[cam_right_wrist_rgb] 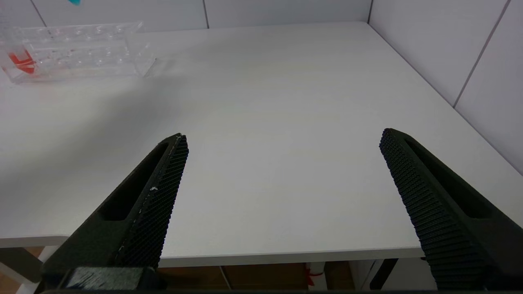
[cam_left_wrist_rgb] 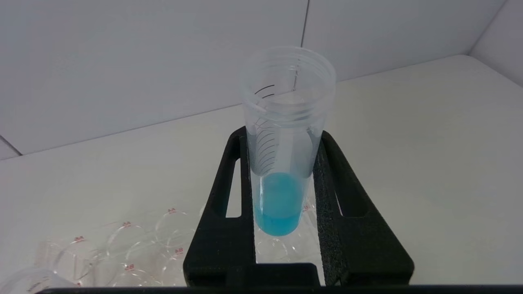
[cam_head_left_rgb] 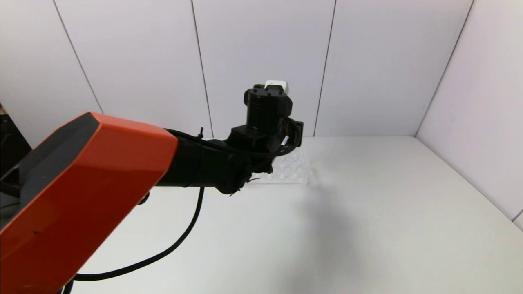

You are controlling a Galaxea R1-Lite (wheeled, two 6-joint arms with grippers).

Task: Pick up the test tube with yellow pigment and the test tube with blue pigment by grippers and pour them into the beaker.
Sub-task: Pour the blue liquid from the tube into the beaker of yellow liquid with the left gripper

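A plain white table (cam_right_wrist_rgb: pixel 286 122) boxed in by pale panelled walls was all you had to work on, and most of it lay bare.

Nearest to you, the right pincer (cam_right_wrist_rgb: pixel 282 143) hung just off the table's near edge toward the near right corner, its ribbed fingers (cam_right_wrist_rgb: pixel 163 192) spread wide with nothing between them. I judge you kept it there ready for the second tube, out of the other arm's way.

Farther in, your left arm reached across from the near left corner toward the middle of the far edge. The left pincer (cam_left_wrist_rgb: pixel 282 163) was closed on the test tube with blue pigment (cam_left_wrist_rgb: pixel 282 163), one padded finger on each side of the tube's lower half. You held it upright, mouth up, so the blue liquid sat pooled in the rounded bottom and could not spill during the carry. It was lifted clear of the table.

Beyond and below it, near the far edge, stood the clear rack (cam_right_wrist_rgb: pixel 73 51), its labelled holes showing under the left pincer. A red-tinted tube (cam_right_wrist_rgb: pixel 20 62) remained in the rack's end nearer the left edge.

Neither the yellow tube nor the beaker showed in any view, so I cannot tell you where the pour would have to go.
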